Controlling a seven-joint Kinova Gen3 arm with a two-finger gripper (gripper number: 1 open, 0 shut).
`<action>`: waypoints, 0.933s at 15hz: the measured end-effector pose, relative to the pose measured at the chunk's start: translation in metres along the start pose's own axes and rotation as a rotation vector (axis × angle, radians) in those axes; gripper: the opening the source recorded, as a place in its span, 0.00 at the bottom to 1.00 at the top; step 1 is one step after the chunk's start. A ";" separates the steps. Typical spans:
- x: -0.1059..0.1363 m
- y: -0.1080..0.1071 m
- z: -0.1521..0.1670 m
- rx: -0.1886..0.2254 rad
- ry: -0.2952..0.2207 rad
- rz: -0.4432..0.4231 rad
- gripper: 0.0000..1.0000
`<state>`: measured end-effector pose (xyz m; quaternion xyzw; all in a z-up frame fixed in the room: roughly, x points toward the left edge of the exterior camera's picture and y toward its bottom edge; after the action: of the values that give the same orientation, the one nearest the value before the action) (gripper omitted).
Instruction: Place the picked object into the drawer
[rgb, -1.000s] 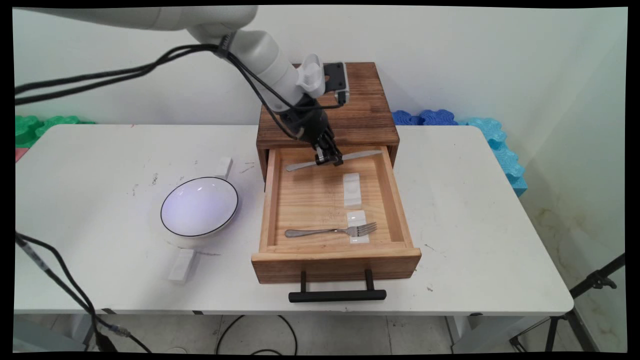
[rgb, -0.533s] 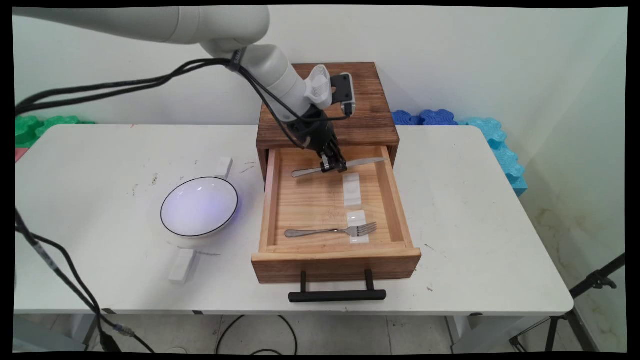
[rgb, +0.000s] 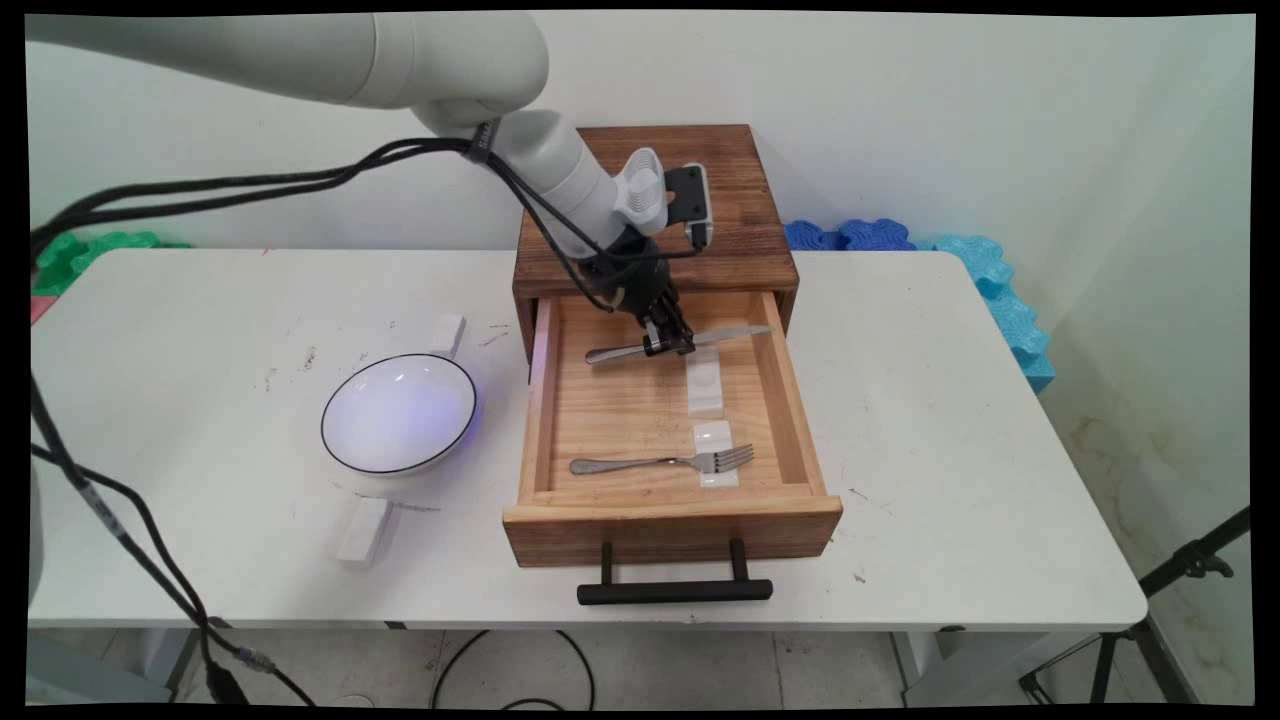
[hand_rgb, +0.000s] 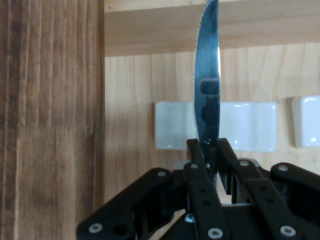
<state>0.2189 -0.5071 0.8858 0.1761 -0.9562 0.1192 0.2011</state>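
White worktop (rgb: 200, 300), scuffed in places. Left of centre, a white bowl (rgb: 398, 412) with a thin black rim; a small white block (rgb: 447, 334) just behind it, another (rgb: 363, 529) just in front. At the middle, a dark wooden cabinet (rgb: 740, 230) with its pale drawer (rgb: 670, 535) pulled open, black handle (rgb: 675, 591) toward the near edge. Inside, two white pads, far (rgb: 705, 385) and near (rgb: 715, 450); a fork (rgb: 662, 463) with tines on the near one. Blue foam mats (rgb: 900, 236) and green ones (rgb: 70, 252) along the wall.

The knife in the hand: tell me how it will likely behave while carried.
The knife looks like rigid metal, so it should not flop. Its polished blade may slip or pivot, since the hand pinches it edge-on near mid-length. It probably feels light, being thin and flat.
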 end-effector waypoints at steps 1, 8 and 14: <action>-0.001 0.000 0.001 0.000 -0.001 0.000 0.00; -0.008 0.001 0.004 -0.001 -0.006 0.000 0.00; -0.012 0.002 0.013 -0.003 -0.008 -0.002 0.00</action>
<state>0.2240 -0.5057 0.8692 0.1775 -0.9570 0.1169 0.1975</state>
